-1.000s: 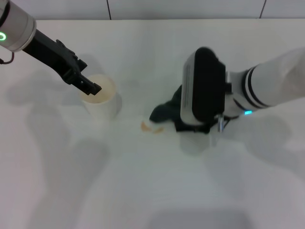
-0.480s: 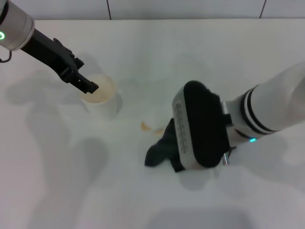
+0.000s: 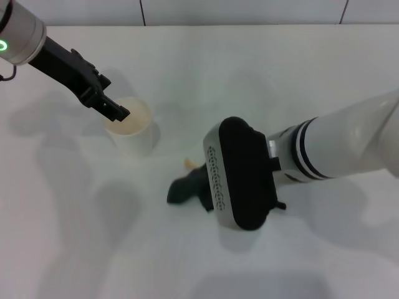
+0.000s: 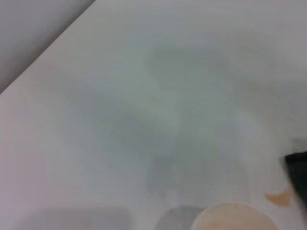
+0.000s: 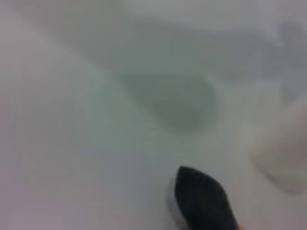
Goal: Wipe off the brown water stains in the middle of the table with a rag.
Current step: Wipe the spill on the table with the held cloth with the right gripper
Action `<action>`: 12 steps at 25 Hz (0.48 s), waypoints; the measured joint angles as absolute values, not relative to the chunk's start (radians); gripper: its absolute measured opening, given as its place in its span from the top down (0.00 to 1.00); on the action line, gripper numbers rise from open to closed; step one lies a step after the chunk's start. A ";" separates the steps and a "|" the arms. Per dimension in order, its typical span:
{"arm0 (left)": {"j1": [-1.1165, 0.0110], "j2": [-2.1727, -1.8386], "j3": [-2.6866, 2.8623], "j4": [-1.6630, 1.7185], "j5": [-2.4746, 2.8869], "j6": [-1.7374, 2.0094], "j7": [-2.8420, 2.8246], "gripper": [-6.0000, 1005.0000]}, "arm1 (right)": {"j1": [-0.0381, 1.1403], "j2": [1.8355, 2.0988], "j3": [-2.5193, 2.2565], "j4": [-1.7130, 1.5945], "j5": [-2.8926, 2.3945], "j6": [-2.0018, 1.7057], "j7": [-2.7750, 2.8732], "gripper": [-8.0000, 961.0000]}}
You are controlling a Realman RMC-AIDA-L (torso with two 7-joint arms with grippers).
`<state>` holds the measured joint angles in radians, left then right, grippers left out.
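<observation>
Black rag [image 3: 186, 189] beside brown water stains [image 3: 188, 164], right gripper's grasp hidden overhead, left wrist view shows stain tip.

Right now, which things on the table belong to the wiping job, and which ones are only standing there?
For the job:
- rag, under the right gripper
- brown water stains, a bit showing beside the rag
- table

Only standing there:
- paper cup, with the left gripper at its rim
</observation>
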<state>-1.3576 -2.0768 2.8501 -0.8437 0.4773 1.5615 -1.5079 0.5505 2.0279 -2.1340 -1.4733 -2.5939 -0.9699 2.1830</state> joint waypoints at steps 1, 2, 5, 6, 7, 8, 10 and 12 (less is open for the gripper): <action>-1.358 -2.077 2.850 -0.844 0.477 1.562 -1.508 0.14 | 0.550 2.028 -2.138 -1.457 -2.612 -0.935 2.188 0.94; -1.358 -2.077 2.850 -0.844 0.477 1.561 -1.509 0.14 | 0.550 2.028 -2.140 -1.447 -2.620 -0.917 2.191 0.94; -1.359 -2.077 2.850 -0.844 0.477 1.561 -1.513 0.14 | 0.564 2.028 -2.150 -1.379 -2.698 -0.829 2.248 0.94; -1.360 -2.077 2.850 -0.844 0.477 1.562 -1.515 0.14 | 0.572 2.028 -2.152 -1.350 -2.731 -0.804 2.276 0.94; -1.360 -2.077 2.850 -0.844 0.477 1.562 -1.515 0.14 | 0.578 2.028 -2.153 -1.327 -2.757 -0.786 2.299 0.94; -1.361 -2.077 2.850 -0.844 0.477 1.562 -1.515 0.14 | 0.583 2.028 -2.154 -1.308 -2.780 -0.773 2.319 0.93; -1.362 -2.077 2.850 -0.844 0.477 1.562 -1.516 0.14 | 0.595 2.028 -2.154 -1.277 -2.818 -0.754 2.369 0.94; -1.362 -2.077 2.850 -0.844 0.477 1.562 -1.517 0.14 | 0.598 2.028 -2.150 -1.268 -2.835 -0.749 2.403 0.94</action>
